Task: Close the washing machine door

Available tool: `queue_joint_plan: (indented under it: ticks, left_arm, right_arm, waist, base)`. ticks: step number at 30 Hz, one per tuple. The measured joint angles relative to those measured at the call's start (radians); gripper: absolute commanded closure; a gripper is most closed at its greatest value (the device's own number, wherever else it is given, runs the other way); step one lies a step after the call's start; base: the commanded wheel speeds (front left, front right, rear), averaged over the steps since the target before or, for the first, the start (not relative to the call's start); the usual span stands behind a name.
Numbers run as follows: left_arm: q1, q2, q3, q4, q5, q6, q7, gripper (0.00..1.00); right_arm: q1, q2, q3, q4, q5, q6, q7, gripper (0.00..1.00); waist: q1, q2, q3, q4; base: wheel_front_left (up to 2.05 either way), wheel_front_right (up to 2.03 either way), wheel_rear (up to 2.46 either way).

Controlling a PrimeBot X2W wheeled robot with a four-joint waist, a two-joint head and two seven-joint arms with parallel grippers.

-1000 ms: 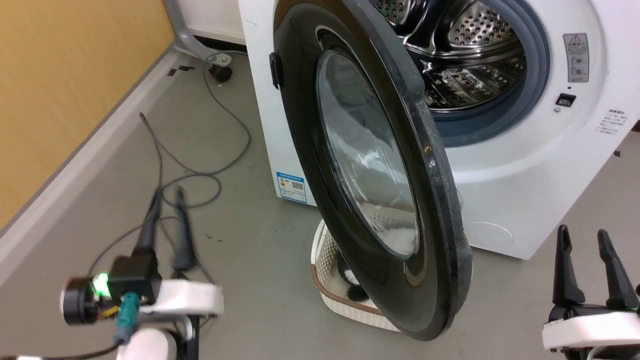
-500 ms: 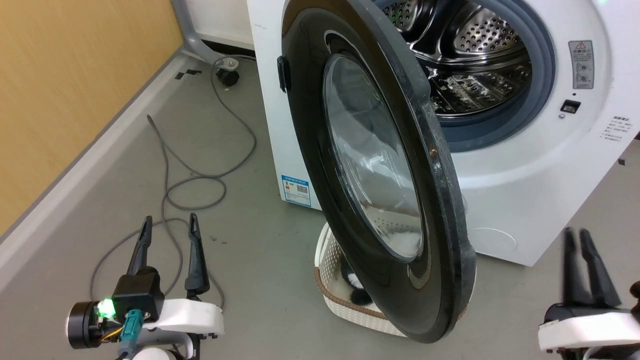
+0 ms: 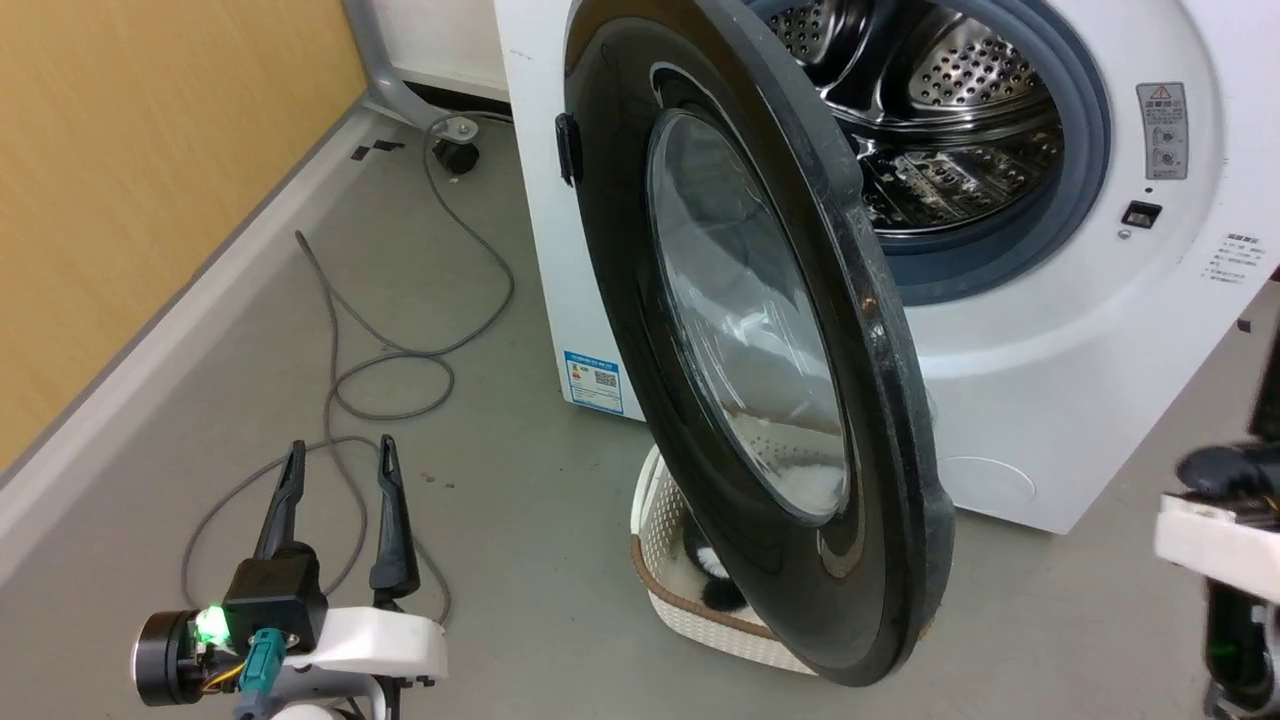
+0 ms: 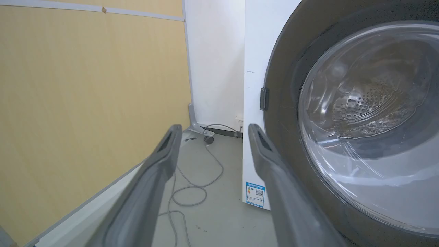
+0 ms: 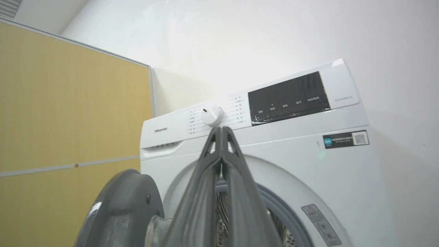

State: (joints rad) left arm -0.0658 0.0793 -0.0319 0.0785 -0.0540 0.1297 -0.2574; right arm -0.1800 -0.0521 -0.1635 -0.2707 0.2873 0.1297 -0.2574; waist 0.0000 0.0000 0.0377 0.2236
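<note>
The washing machine door (image 3: 610, 200) is large, round and glossy black with a bulging glass window, and it stands wide open on its left hinge. It shows close up as the door (image 4: 360, 120) and edge-on as the door (image 5: 120, 206). The white washing machine (image 3: 1050, 330) shows its steel drum (image 3: 940, 110) and grey gasket. My left gripper (image 3: 340, 450) is open low on the left, well short of the door's outer face; its fingertips (image 4: 215, 128) hold nothing. My right gripper (image 5: 222, 129) is shut and empty, pointing up at the control panel; its wrist (image 3: 1215, 535) is blurred at the right edge.
A cream plastic basket (image 3: 660, 520) sits on the floor under the open door. A grey cable (image 3: 400, 350) loops across the grey floor to the left. A yellow wood panel wall (image 3: 130, 150) runs along the left, with a caster (image 3: 455, 150) at the machine's corner.
My right gripper has gone from open to shut and swung up and right, towards the head view's edge. The left gripper settled slightly lower, then held still. The door has not moved.
</note>
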Motion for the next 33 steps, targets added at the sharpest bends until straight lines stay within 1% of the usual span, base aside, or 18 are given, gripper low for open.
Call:
queue_joint_plan:
  ticks: [4, 9, 11, 15, 20, 25, 28, 30, 31, 33]
  left_arm:
    - [0.001, -0.004, 0.008, 0.0, -0.001, 0.0, 0.0, 0.0]
    - [0.004, -0.008, 0.016, 0.001, -0.001, -0.002, 0.0, 0.0]
    - [0.004, -0.01, 0.017, 0.001, -0.001, -0.007, 0.0, 0.0]
    - [0.006, -0.012, 0.023, -0.001, 0.0, -0.009, 0.0, 0.0]
    - [0.012, -0.018, 0.034, -0.005, 0.0, -0.009, 0.0, 0.0]
    - [0.014, -0.021, 0.04, -0.005, 0.001, -0.009, 0.0, 0.0]
    - [0.014, -0.022, 0.042, -0.006, 0.003, -0.01, 0.0, 0.0]
    - [0.015, -0.023, 0.043, -0.006, 0.007, -0.009, 0.0, 0.0]
    - [0.015, -0.023, 0.045, -0.006, 0.007, -0.009, 0.0, 0.0]
    - [0.015, -0.024, 0.045, -0.007, 0.009, -0.009, 0.0, 0.0]
  right_arm:
    - [-0.031, 0.0, 0.123, -0.117, 0.043, 0.0, 0.0, 1.0]
    - [-0.035, -0.003, 0.327, -0.196, 0.048, 0.0, 0.0, 1.0]
    - [-0.036, -0.026, 0.401, -0.212, 0.064, 0.0, 0.0, 1.0]
    - [-0.036, -0.09, 0.515, -0.22, 0.098, 0.0, 0.0, 1.0]
    - [-0.036, -0.18, 0.654, -0.182, 0.119, 0.0, 0.0, 1.0]
    - [-0.034, -0.256, 0.755, -0.1, 0.116, 0.0, 0.0, 1.0]
    - [-0.028, -0.281, 0.794, -0.045, 0.116, 0.0, 0.0, 1.0]
    - [-0.016, -0.294, 0.807, -0.009, 0.115, 0.0, 0.0, 1.0]
    - [0.001, -0.302, 0.813, 0.03, 0.099, 0.0, 0.0, 1.0]
    - [0.02, -0.303, 0.808, 0.065, 0.095, 0.0, 0.0, 1.0]
  waist:
    - [0.0, 0.0, -0.002, 0.007]
    - [0.0, 0.0, -0.006, 0.014]
    - [0.0, 0.0, -0.005, 0.016]
    - [0.0, 0.0, -0.003, 0.016]
    - [0.0, 0.0, -0.001, 0.009]
    - [0.0, 0.0, 0.002, 0.001]
    - [0.0, 0.0, 0.004, -0.004]
    - [0.0, 0.0, 0.006, -0.008]
    - [0.0001, 0.0, 0.007, -0.012]
    - [0.0, 0.0, 0.009, -0.018]
  base:
    - [0.0, 0.0, 0.0]
    - [0.0, 0.0, 0.0]
    - [0.0, 0.0, 0.0]
    - [0.0, 0.0, 0.0]
    - [0.0, 0.0, 0.0]
    - [0.0, 0.0, 0.0]
    - [0.0, 0.0, 0.0]
    - [0.0, 0.0, 0.0]
    - [0.0, 0.0, 0.0]
    - [0.0, 0.0, 0.0]
